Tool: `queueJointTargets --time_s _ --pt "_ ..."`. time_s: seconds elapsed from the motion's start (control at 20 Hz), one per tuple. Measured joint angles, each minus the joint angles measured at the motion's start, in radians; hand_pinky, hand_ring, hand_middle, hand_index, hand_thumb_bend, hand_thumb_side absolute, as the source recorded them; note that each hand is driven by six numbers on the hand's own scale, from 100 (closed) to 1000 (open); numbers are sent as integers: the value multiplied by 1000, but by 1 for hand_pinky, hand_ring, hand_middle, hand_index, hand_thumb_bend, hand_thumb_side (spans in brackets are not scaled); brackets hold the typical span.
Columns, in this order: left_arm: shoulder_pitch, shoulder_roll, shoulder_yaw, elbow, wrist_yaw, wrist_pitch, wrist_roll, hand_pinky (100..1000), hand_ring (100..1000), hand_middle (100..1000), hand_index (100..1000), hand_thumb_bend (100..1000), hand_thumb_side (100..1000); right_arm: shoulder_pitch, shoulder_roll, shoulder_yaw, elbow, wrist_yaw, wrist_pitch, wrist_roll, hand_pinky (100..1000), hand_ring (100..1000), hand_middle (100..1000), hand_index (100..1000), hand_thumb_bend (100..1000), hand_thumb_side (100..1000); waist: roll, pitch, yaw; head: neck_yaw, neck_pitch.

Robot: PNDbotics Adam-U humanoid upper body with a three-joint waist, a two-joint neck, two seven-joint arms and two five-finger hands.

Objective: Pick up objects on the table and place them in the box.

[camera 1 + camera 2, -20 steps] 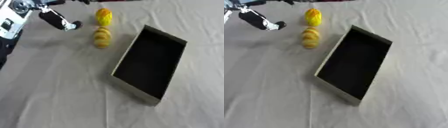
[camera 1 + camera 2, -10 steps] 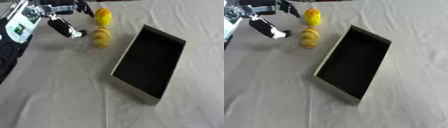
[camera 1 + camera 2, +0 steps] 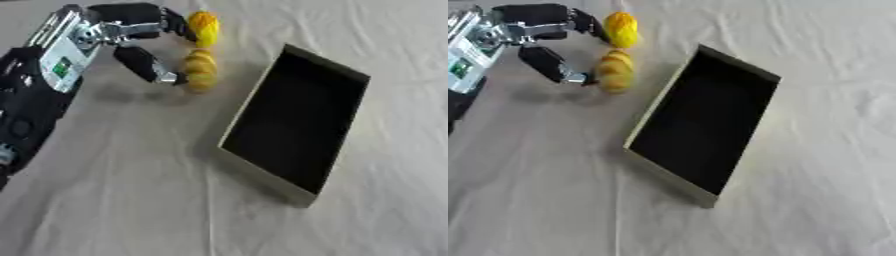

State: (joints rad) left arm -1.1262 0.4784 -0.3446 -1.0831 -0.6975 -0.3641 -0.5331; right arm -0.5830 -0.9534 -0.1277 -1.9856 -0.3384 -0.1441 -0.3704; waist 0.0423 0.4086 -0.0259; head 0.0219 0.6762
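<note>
Two yellow fruit-like objects lie at the upper left of the cloth. The nearer one (image 3: 199,71) is oblong with orange streaks; the farther one (image 3: 205,28) is brighter yellow. My left hand (image 3: 131,37) reaches in from the left, open around the gap beside them: its fingers (image 3: 171,20) stretch toward the farther object, and its thumb (image 3: 149,67) points right with the tip right beside the nearer object. An open, dark, empty box (image 3: 262,172) lies tilted to the right of the fruits. My right hand is out of sight.
A wrinkled white cloth (image 3: 131,200) covers the whole table. My left forearm (image 3: 35,95) crosses the left edge of the view.
My left hand has moved right and nearer to the two yellow objects; its thumb now reaches the nearer one. The objects and box have stayed in place.
</note>
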Motion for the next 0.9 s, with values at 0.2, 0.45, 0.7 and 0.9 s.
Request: queueJointTargets --time_s 0.2,0.45,0.7,0.9 --pt "2 -11 4 23 -46 4 38 844 861 798 876 457 583 -7 6 6 0 -8 5 7 867 793 771 787 100 446 4 8 -6 3 0" --pt "9 -20 12 54 -95 5 70 837 850 791 870 427 598 -9 15 6 0 -14 7 12 867 793 770 786 100 451 5 18 -17 6 0" --pt "10 -31 23 76 -111 2 88 831 841 783 864 389 599 -9 20 6 0 -15 9 12 868 793 770 786 100 462 11 24 -24 12 0" --pt "12 -33 29 86 -122 5 97 823 830 772 857 374 585 -5 26 6 0 -16 13 9 870 792 768 786 100 473 11 28 -29 14 0"
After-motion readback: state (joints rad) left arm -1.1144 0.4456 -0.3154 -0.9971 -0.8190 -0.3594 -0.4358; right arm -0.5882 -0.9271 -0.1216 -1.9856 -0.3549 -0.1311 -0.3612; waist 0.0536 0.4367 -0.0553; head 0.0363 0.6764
